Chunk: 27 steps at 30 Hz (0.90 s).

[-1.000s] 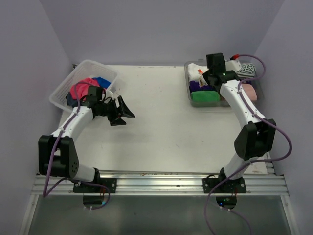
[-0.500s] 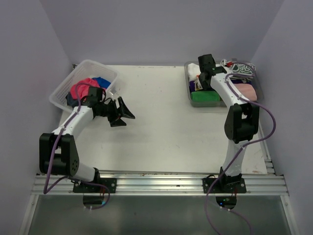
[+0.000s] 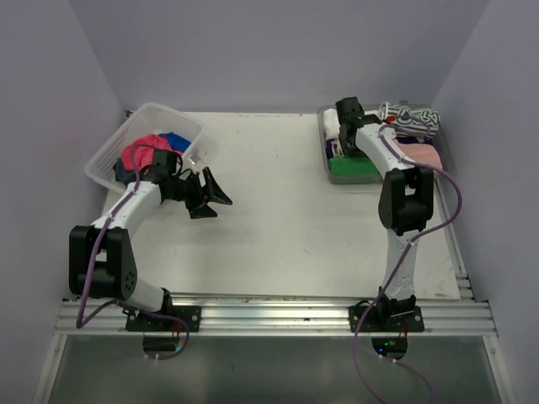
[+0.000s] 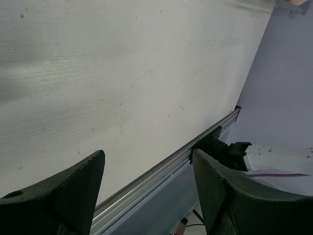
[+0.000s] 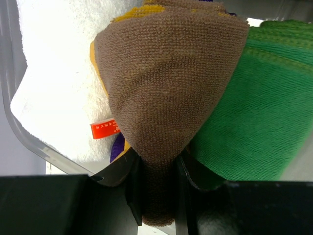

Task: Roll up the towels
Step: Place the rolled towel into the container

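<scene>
Right gripper (image 5: 157,193) around brown towel (image 5: 168,83) (left (image 4: 147,157) agape)

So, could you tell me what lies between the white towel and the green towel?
The brown-and-yellow towel, pinched by the right gripper; the right wrist view shows it.

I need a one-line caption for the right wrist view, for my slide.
Right end effector pinches a brown-and-yellow towel; a white towel and a green towel lie on either side.

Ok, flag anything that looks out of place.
The striped towel lies tilted across the grey tray's far right corner, seemingly on its rim rather than down inside like the green towel. Nothing else stands out.
</scene>
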Available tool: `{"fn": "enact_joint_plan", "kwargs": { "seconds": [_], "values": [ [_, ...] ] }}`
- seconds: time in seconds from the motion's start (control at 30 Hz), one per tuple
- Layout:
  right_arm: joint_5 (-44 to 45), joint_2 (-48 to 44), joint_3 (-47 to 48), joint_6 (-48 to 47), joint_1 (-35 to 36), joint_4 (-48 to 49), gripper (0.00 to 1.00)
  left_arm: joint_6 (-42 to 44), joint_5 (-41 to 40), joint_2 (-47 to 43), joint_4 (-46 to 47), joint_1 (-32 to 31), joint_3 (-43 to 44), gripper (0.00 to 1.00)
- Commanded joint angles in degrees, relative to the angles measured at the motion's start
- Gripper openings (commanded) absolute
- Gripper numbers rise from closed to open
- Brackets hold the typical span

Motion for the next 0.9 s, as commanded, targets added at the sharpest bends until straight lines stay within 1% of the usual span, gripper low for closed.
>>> {"fn": "enact_joint_plan", "kwargs": {
  "seconds": [0.0, 0.07, 0.1, 0.17, 0.2, 0.27, 0.3, 0.47, 0.5, 0.57, 0.63, 0.7, 0.73, 0.77, 0.87],
  "values": [
    [2.4, 3.3, 4.8, 1.4, -0.1, -1.6, 0.05, 1.5, 1.7, 0.4, 0.2, 0.5, -1.0, 0.75],
    [1.5, 3.9, 4.7, 0.8, -0.1, -0.8, 0.15, 1.4, 1.8, 0.4, 0.4, 0.5, -1.1, 0.75],
    [0.8, 3.6, 4.2, -0.1, -0.1, 1.4, 0.24, 1.4, 2.0, 0.6, 0.5, 0.5, -1.2, 0.75],
    [-0.2, 3.0, 2.0, -0.6, -0.1, 3.3, 0.35, 1.3, 2.1, 0.8, 0.6, 0.5, -1.2, 0.75],
    [-0.8, 2.1, 1.3, -0.9, -0.1, 4.5, 0.43, 1.3, 2.1, 0.9, 0.6, 0.5, -1.2, 0.75],
    [-1.7, 1.4, 0.6, -1.4, -0.1, 4.8, 0.5, 1.3, 2.2, 1.1, 0.6, 0.6, -1.1, 0.75],
    [-1.9, 0.9, 0.3, -1.4, -0.1, 5.1, 0.55, 1.3, 2.2, 1.2, 0.7, 0.5, -1.1, 0.75],
    [-3.4, -3.1, -3.1, -0.7, -0.1, 6.6, 0.64, 1.2, 2.4, 1.4, 0.8, 0.6, -1.1, 0.75],
    [-3.4, -3.7, -3.4, -1.2, -0.2, 6.7, 0.72, 1.1, 2.5, 1.4, 1.0, 0.5, -1.1, 0.75],
    [-3.5, -5.8, -4.7, -2.0, -0.1, 7.1, 0.76, 1.0, 2.6, 1.5, 1.2, 0.6, -1.0, 0.75],
    [-3.5, -7.7, -6.4, -2.4, -0.2, 8.3, 0.83, 1.1, 2.6, 1.4, 1.2, 0.5, -0.7, 0.75],
    [-3.5, -10.8, -9.2, -3.7, -0.1, 10.5, 0.85, 1.2, 2.6, 1.5, 1.0, 0.6, -0.3, 0.75],
    [-3.5, -11.8, -9.9, -4.2, -0.1, 11.0, 0.97, 1.2, 2.7, 1.7, 0.9, 0.5, -0.2, 0.75],
    [-3.4, -13.0, -10.8, -5.0, -0.2, 11.1, 0.99, 1.2, 2.8, 1.7, 0.9, 0.5, -0.1, 0.75],
    [-2.8, -14.6, -11.6, -7.8, -0.3, 11.4, 0.99, 1.4, 3.0, 1.8, 0.9, 0.6, -0.1, 0.75]
  ]
}}
